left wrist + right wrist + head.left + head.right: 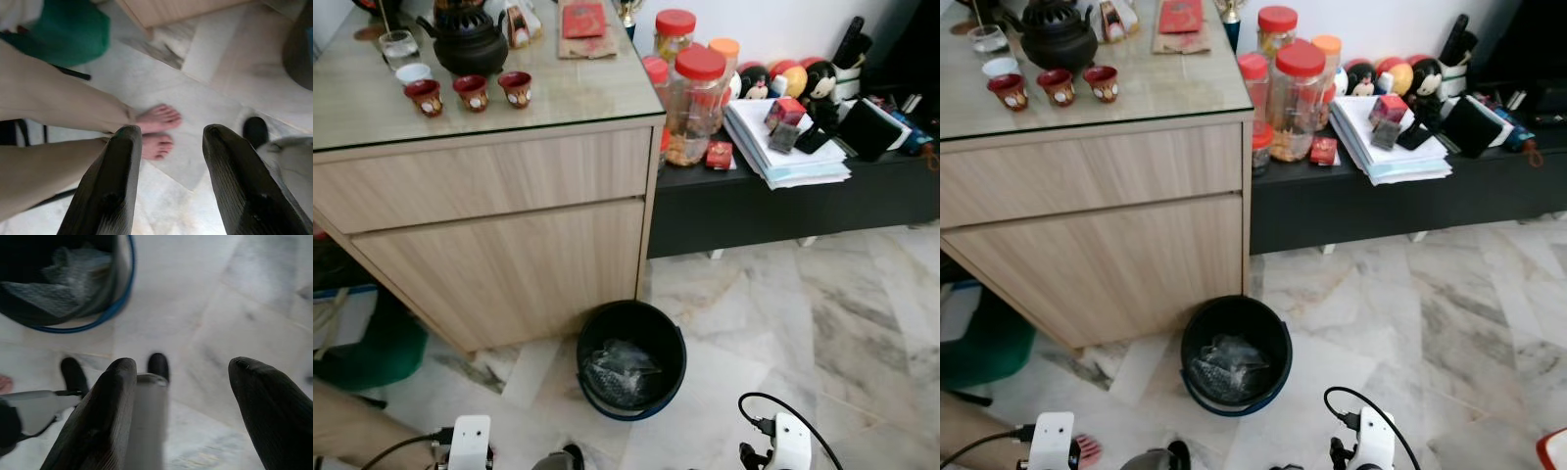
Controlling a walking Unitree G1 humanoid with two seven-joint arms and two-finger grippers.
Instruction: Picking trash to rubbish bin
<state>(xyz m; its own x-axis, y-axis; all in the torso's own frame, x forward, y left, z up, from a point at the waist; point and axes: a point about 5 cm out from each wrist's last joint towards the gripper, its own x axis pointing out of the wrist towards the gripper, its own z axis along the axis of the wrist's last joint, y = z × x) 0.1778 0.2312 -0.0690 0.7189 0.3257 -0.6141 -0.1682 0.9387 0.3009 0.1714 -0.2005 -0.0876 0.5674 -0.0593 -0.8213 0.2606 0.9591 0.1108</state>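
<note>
A black round rubbish bin point(631, 333) with a blue rim stands on the marble floor just in front of the wooden cabinet. Crumpled clear plastic trash point(620, 372) lies inside it. Both arms hang low, and their white wrist units point(470, 441) point(788, 446) show at the bottom edge, either side of the bin. My left gripper point(172, 129) is open over bare floor, with nothing between its fingers. My right gripper point(182, 363) is open too and holds nothing; the bin point(105, 308) lies a short way beyond its fingertips.
A person stands close at my left, with beige trouser legs point(54, 107) and bare feet point(156, 120). The wooden cabinet point(499, 225) carries a teapot and small cups. A low black bench point(783, 201) holds jars, papers and toys. A green object point(372, 357) lies at left.
</note>
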